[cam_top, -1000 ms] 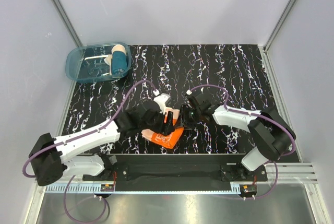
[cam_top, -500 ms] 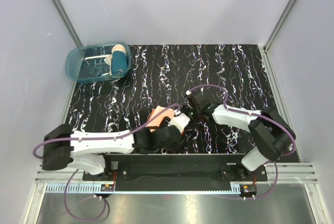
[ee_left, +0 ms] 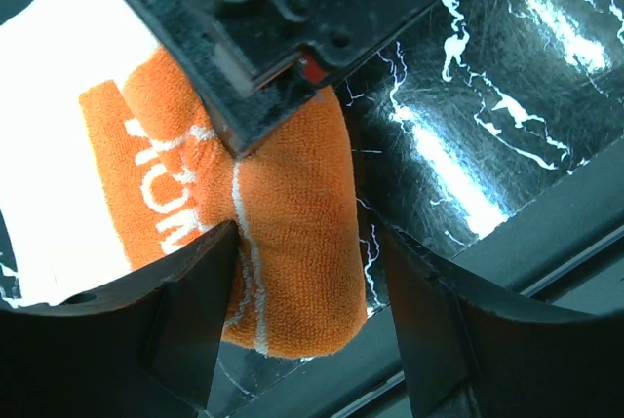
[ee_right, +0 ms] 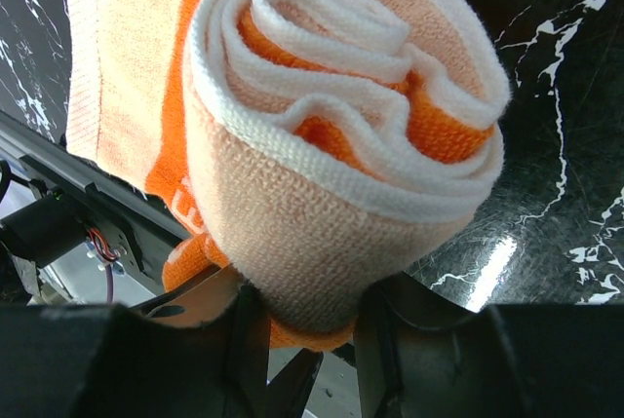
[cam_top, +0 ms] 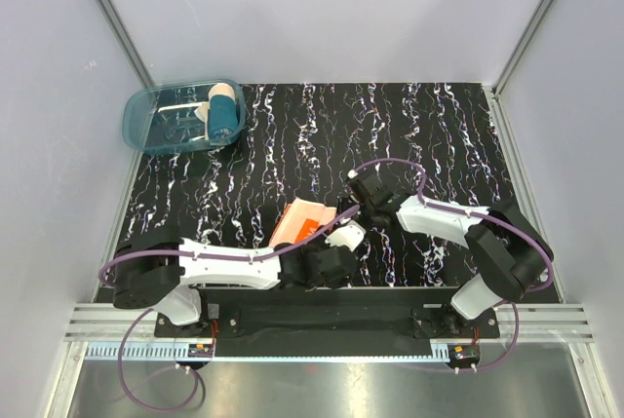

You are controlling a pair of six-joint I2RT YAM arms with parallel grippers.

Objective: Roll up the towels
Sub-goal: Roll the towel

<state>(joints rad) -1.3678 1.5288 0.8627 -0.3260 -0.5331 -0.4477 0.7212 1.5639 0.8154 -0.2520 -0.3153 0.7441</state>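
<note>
Sitting at the far left corner of the black table (cam_top: 448, 145), a blue tub (cam_top: 146, 131) holds a teal roll (cam_top: 222, 124) and a beige roll (cam_top: 223, 94), well apart from both arms. The right gripper (ee_right: 307, 325) clamps the rolled end of the orange towel (ee_right: 341, 145), and its body hides part of the cloth from the left wrist camera. The left gripper (ee_left: 307, 340) is spread wide, with the towel's near end lying between its fingers.

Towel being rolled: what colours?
Orange and pale peach with white edging; the towel shows best in the right wrist view.
</note>
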